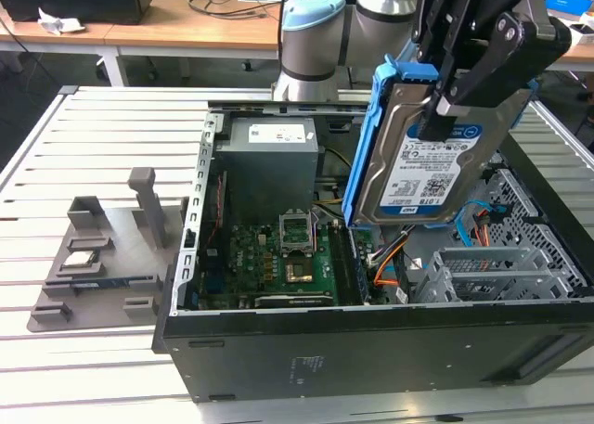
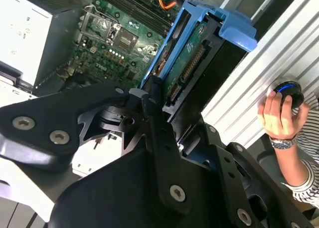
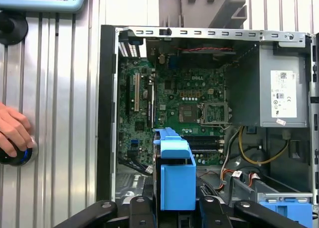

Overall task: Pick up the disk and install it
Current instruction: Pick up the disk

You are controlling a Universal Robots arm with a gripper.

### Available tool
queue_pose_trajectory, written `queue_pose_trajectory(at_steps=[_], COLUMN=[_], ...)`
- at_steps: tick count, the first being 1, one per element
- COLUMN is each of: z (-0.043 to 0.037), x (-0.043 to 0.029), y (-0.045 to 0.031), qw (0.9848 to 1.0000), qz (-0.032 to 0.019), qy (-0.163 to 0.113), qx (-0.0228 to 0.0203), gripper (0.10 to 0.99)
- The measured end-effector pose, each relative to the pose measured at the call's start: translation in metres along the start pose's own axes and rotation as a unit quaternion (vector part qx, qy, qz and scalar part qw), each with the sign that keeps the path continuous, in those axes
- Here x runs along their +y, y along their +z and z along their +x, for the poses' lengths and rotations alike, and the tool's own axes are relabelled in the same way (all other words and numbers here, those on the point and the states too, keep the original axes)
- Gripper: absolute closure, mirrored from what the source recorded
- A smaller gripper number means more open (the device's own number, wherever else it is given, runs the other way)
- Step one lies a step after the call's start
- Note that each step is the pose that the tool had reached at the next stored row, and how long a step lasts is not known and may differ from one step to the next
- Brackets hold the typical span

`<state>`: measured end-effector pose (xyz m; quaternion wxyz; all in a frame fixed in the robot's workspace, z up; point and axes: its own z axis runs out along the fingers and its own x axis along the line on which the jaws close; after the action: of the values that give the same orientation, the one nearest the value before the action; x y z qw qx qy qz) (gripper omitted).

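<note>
While the hand (image 1: 453,104) is clamped on the disk (image 1: 418,169), the drive hangs tilted in the air above the open computer case (image 1: 278,345), with its label turned toward the exterior view. Its blue bracket (image 3: 175,175) frames its edges and sits between the black fingers (image 2: 155,119) in both wrist views. Below lie the motherboard (image 1: 283,257) and orange cables (image 1: 390,257). The case rests on a slatted metal tabletop (image 1: 83,387).

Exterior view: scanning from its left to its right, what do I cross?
grey parts fixture → power supply → disk → perforated case side
</note>
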<state>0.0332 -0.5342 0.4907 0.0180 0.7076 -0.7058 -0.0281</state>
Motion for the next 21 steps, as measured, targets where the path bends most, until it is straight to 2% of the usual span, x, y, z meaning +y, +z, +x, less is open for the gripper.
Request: queue_pose_trajectory(at_steps=[3, 4, 12, 18, 21], z=[0.008, 0.014, 0.0348, 0.0361, 0.0358], x=[0.0, 0.0, 0.0001, 0.0001, 0.0], y=[0.0001, 0.0002, 0.0005, 0.0005, 0.0006], qw=[1.0, 1.0, 1.0, 1.0, 1.0], qz=[0.0, 0.0, 0.0, 0.0, 0.0], qy=[0.0, 0.0, 0.0, 0.0, 0.0], qx=[0.0, 0.0, 0.0, -0.0001, -0.0019], gripper=[0.722, 0.722, 0.722, 0.722, 0.722])
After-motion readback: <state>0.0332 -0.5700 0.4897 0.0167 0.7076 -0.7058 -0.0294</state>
